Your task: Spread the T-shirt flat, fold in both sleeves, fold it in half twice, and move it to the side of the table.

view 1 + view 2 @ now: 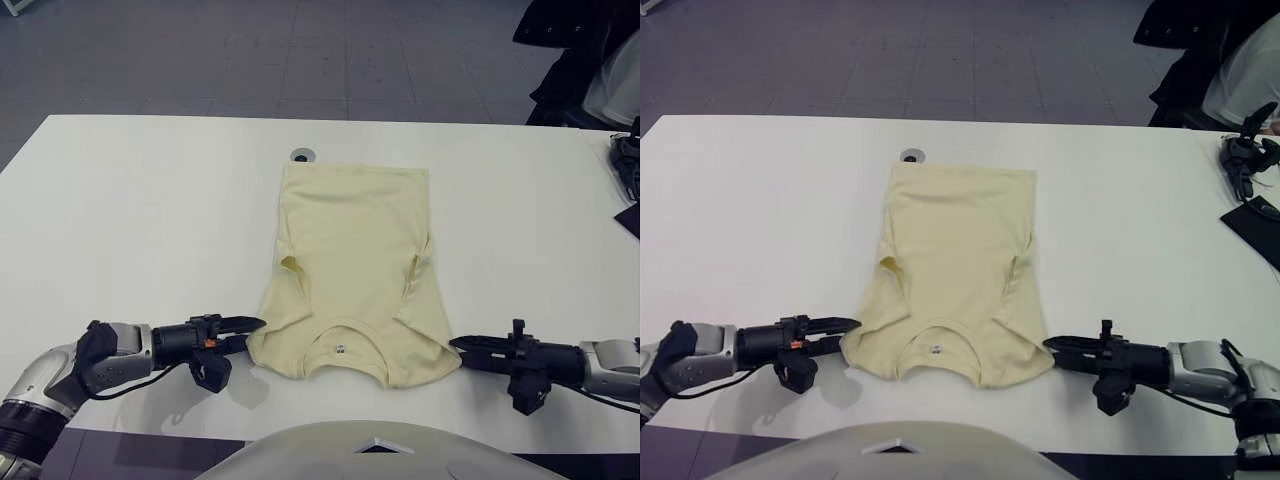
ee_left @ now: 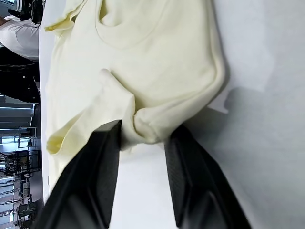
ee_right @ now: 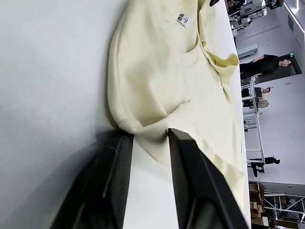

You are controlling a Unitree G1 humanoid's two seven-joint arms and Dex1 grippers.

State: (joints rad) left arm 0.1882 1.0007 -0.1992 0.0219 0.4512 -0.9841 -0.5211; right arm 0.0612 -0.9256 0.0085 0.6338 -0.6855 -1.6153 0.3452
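Observation:
A pale yellow T-shirt (image 1: 355, 260) lies on the white table (image 1: 130, 200), both sleeves folded in over the body and the collar toward the near edge. My left gripper (image 1: 255, 324) is low on the table at the shirt's near left shoulder corner. It is open, and a bunched bit of that corner (image 2: 143, 126) sits between the fingertips. My right gripper (image 1: 455, 343) is at the near right shoulder corner, also open, with the cloth edge (image 3: 143, 125) just between its tips.
A round cable grommet (image 1: 302, 154) sits in the table just beyond the shirt's hem. Dark gear (image 1: 1245, 160) and a flat black item (image 1: 1255, 225) lie at the far right edge. Bare tabletop stretches on both sides of the shirt.

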